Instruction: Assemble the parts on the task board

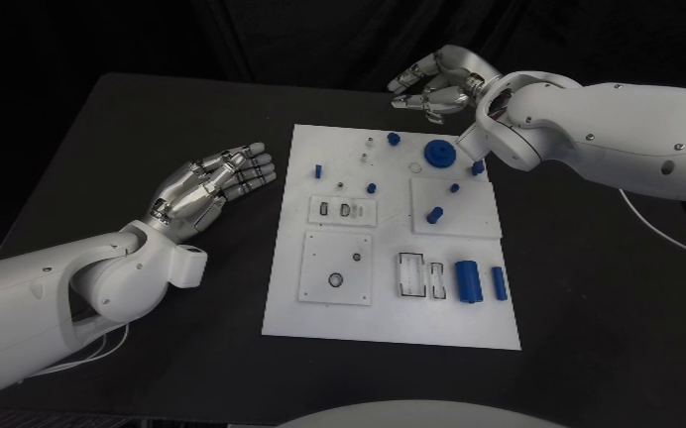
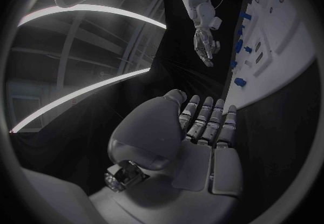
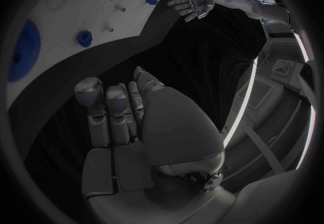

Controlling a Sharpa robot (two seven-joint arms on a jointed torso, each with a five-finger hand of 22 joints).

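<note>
Hands are seen at both sides of the white task board [image 1: 386, 319], and nothing is held in either one. The left hand [image 1: 214, 182] is held out flat near the board's left edge, with its fingers straight, a little apart, and pointed toward the board; it is not touching the board. In the left wrist view the same hand [image 2: 202, 127] is seen with its fingers stretched out side by side and nothing in its palm. The right hand [image 1: 436, 83] is kept past the far edge of the board, above the black desk [image 1: 143, 131], with its fingers curled in loosely; no part is seen in it. In the right wrist view this hand [image 3: 118, 110] is seen with bent fingers close together and an empty palm. On the board, a big blue gear [image 1: 440, 155] is placed near the far right corner, with a small blue piece [image 1: 394, 138] just beside it to the left. Two blue cylinders [image 1: 468, 280] are laid side by side near the right edge, closer to the robot. More small blue parts [image 1: 436, 216] are scattered across the middle of the board.
</note>
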